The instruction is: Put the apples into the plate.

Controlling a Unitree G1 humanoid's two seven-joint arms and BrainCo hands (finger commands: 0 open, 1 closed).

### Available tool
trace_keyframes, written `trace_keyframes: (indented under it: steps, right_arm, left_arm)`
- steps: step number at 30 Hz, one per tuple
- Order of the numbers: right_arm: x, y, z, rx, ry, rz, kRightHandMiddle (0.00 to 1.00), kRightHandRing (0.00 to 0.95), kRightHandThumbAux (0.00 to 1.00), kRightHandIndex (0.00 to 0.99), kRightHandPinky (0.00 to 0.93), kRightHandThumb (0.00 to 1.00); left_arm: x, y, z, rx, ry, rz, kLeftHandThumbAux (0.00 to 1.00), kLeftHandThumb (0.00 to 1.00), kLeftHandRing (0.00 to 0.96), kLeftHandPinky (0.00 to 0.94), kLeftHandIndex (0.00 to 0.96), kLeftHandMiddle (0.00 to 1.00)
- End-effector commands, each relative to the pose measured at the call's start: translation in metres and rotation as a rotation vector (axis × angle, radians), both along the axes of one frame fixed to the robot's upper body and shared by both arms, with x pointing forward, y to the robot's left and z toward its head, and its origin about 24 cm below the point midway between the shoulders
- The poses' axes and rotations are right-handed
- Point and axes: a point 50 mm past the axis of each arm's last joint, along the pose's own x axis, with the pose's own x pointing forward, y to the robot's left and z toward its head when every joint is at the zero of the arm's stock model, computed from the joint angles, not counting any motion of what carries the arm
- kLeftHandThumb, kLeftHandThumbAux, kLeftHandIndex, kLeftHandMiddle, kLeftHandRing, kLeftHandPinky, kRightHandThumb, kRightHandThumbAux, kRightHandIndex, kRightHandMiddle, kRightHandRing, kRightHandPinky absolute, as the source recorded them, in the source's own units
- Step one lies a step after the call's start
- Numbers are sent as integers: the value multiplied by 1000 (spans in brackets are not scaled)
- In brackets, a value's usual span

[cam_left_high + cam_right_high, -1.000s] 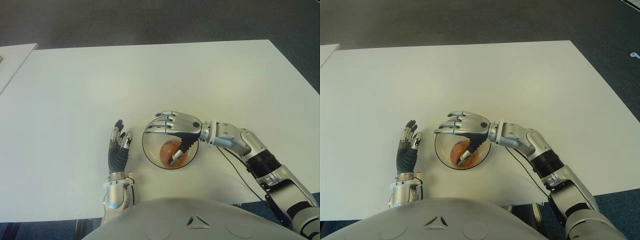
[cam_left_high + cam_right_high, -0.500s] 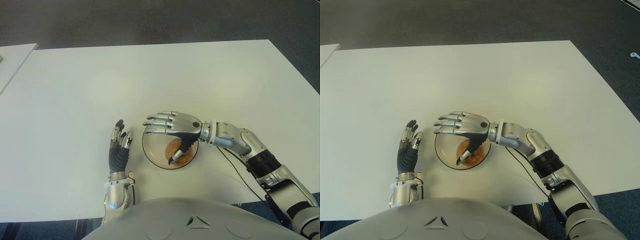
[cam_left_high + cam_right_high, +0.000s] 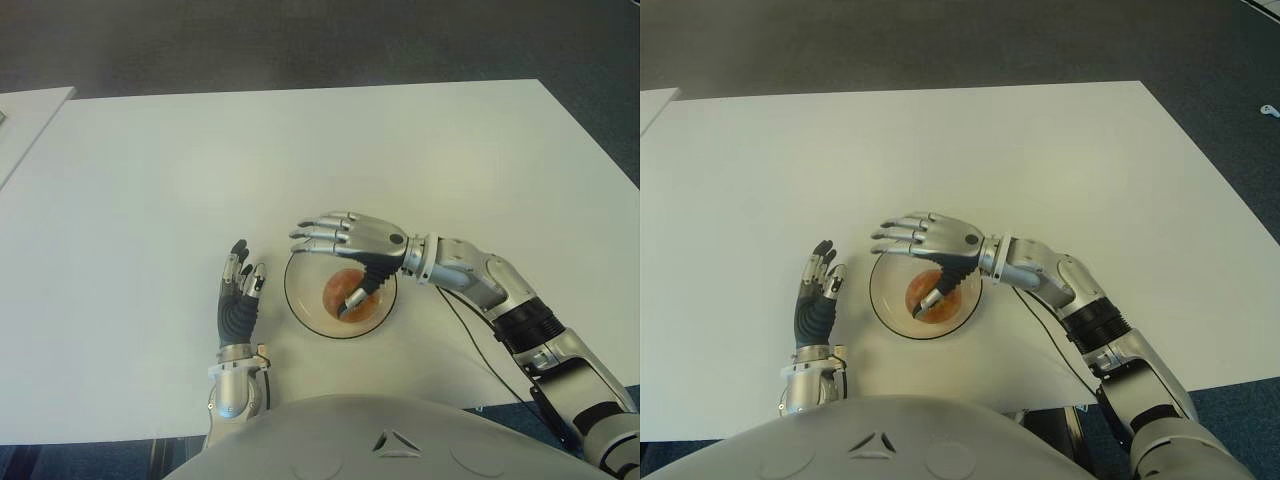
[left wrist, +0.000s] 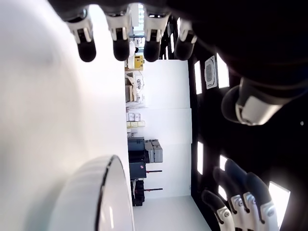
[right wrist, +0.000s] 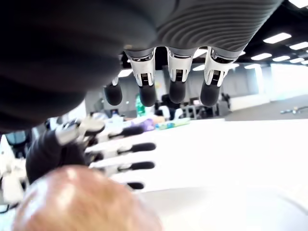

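One reddish apple (image 3: 344,292) lies in the white plate (image 3: 302,303) near the table's front edge. My right hand (image 3: 345,240) hovers over the plate's far side with fingers spread and the thumb hanging down by the apple; it holds nothing. The right wrist view shows the apple (image 5: 77,202) below the extended fingertips (image 5: 175,89). My left hand (image 3: 238,290) shows just left of the plate, fingers straight and holding nothing. The left wrist view shows the plate's rim (image 4: 103,192) close by.
The white table (image 3: 300,160) stretches far ahead and to both sides of the plate. A second white surface (image 3: 25,120) shows at the far left. Dark floor lies beyond the table's far edge. My right arm's cable (image 3: 470,330) runs across the table on the near side of the right forearm.
My right hand opened its fingers off the apple and lifted toward the plate's far side. The apple stayed in the plate. The left hand has not moved.
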Motion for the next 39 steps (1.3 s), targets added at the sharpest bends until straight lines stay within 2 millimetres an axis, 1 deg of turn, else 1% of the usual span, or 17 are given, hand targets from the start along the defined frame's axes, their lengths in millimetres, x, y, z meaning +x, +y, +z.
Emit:
trace_keyframes:
  steps: [1,4,6,9,11,14,17,22,24,29,34,39]
  right_arm:
    - [21,-10,-2,107,167,-165,0,0,310,0,0,89]
    - [32,-23,-9,227,294,-310,0,0,295,0,0,100]
    - [35,-29,-13,282,350,-372,0,0,280,0,0,100]
    - [35,-36,-20,358,429,-437,0,0,261,0,0,99]
    - [34,-46,-26,454,522,-492,0,0,258,0,0,100]
    - [33,-55,-31,524,594,-534,0,0,262,0,0,102]
    - [33,-62,-33,566,642,-562,0,0,271,0,0,100]
    - [33,-85,-40,652,728,-656,0,0,287,0,0,85]
    - [33,-90,-42,695,753,-686,0,0,304,6,0,81]
    - [32,-99,-54,817,807,-753,0,0,338,23,0,86]
    - [23,-107,-72,927,858,-791,0,0,366,39,0,114]
    - [13,-110,-77,976,876,-784,18,0,395,57,1,143]
  left_arm:
    - [0,-1,-1,14,6,-18,440,0,0,24,0,0]
    - [0,-1,-1,23,-3,-17,425,0,0,28,0,0]
    - [0,-1,-1,24,-6,-15,414,0,0,36,0,0]
    - [0,1,-1,24,-7,-14,395,0,0,41,0,0]
    - [0,1,-1,23,-9,-13,380,0,0,39,0,0]
    - [0,1,-1,28,-11,-13,360,0,0,36,0,0]
    - [0,1,-1,36,-14,-17,347,0,0,33,0,0]
    - [-1,3,-2,52,-18,-24,337,5,0,39,0,0]
    - [-2,4,-2,56,-20,-26,335,8,0,43,0,0]
    - [-3,6,-3,63,-26,-28,340,12,0,41,0,0]
    - [-6,9,-2,71,-26,-23,350,19,0,37,0,0]
    - [-9,11,-2,85,-24,-14,357,26,0,33,0,0]
